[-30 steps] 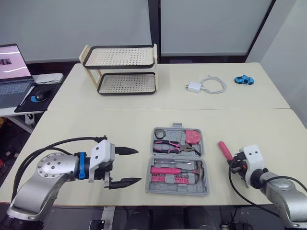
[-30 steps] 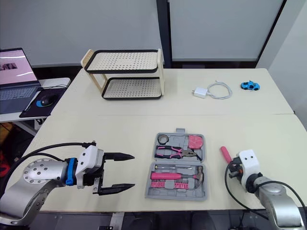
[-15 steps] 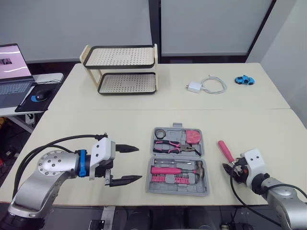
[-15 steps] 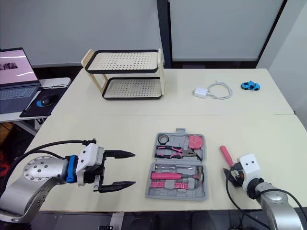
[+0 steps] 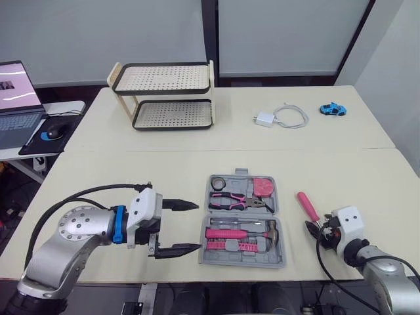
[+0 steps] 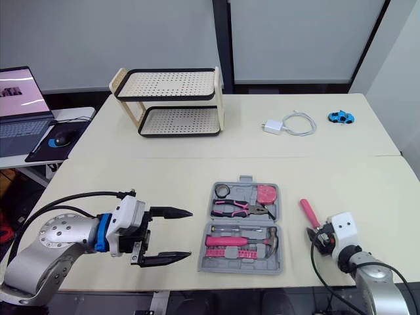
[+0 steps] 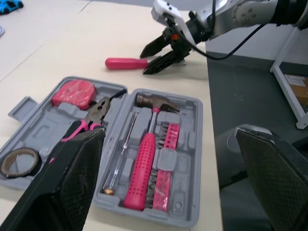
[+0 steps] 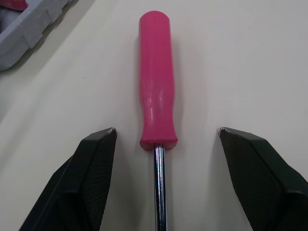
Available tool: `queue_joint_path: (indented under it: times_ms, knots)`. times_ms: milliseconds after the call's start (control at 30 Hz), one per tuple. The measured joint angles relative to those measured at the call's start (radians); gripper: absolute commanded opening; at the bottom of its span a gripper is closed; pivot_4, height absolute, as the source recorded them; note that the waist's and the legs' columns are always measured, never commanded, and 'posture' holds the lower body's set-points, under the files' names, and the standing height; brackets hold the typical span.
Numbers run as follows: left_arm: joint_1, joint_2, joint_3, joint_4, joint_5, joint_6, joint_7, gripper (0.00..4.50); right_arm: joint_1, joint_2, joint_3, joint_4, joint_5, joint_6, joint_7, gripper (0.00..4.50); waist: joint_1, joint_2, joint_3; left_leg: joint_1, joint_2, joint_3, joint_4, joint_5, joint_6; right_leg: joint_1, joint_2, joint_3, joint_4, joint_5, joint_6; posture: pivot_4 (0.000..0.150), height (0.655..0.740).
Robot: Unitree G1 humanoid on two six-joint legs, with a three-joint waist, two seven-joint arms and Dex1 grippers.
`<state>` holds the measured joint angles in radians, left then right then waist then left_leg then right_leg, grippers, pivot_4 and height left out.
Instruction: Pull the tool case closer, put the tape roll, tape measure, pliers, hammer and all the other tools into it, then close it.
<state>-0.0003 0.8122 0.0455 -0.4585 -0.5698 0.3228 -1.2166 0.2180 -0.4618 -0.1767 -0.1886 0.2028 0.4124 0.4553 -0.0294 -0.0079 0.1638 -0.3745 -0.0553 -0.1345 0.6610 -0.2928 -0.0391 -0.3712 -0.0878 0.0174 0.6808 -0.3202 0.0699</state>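
Note:
The grey tool case [image 5: 241,211] lies open at the table's front centre. It holds a tape roll [image 5: 218,182], pink tape measure [image 5: 265,187], pliers [image 5: 233,199], a pink-handled hammer [image 5: 243,232] and bits. A pink screwdriver [image 5: 306,205] lies on the table to the right of the case. My right gripper [image 8: 166,132] is open, its fingers [image 8: 91,163] on either side of the screwdriver's [image 8: 156,77] shaft end, not touching it. My left gripper [image 5: 198,226] is open just left of the case, with nothing in it.
A two-tier perforated rack [image 5: 167,95] stands at the back left. A white charger with cable [image 5: 282,117] and a blue toy car [image 5: 333,109] lie at the back right. A laptop [image 5: 13,98] and mouse [image 5: 47,134] sit on a side table to the left.
My right gripper has opened and drawn back a little toward the table's front edge; the screwdriver rests on the table. My left gripper has shifted slightly right toward the case.

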Motion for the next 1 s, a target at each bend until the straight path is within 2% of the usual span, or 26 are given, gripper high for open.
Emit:
queue_joint_path:
  times_ms: [333, 433, 667, 1000]
  knots:
    - [-0.007, -0.052, 0.000, 0.049, -0.001, -0.123, -0.092, 4.50, -0.003, 0.002, 0.000, 0.016, 0.016, -0.016, 0.008, 3.63, 0.000, 0.000, 0.000, 0.000, 0.000, 0.000, 0.000, 0.000, 0.000, 0.000, 0.000, 0.000, 0.000, 0.000, 0.000, 0.150, 0.7318]
    - [-0.005, -0.066, -0.001, 0.069, -0.002, -0.150, -0.106, 4.50, -0.005, 0.002, 0.000, 0.018, 0.017, -0.017, 0.011, 3.05, 0.000, 0.000, 0.000, 0.000, 0.000, 0.000, 0.000, 0.000, 0.000, 0.000, 0.000, 0.000, 0.000, 0.000, 0.000, 0.150, 0.7318]
    - [-0.006, -0.089, -0.001, 0.084, -0.002, -0.184, -0.129, 4.50, -0.016, 0.008, 0.000, 0.027, 0.020, -0.017, 0.019, 0.63, 0.000, 0.000, 0.000, 0.000, 0.000, 0.000, 0.000, 0.000, 0.000, 0.000, 0.000, 0.000, 0.000, 0.000, 0.000, 0.150, 0.7318]
    - [-0.005, -0.102, -0.001, 0.108, -0.001, -0.213, -0.128, 4.50, -0.015, 0.012, -0.001, 0.034, 0.023, -0.029, 0.024, 0.59, 0.000, 0.000, 0.000, 0.001, 0.000, 0.000, 0.000, 0.000, 0.000, 0.001, 0.000, 0.000, 0.000, 0.000, 0.000, 0.150, 0.7318]
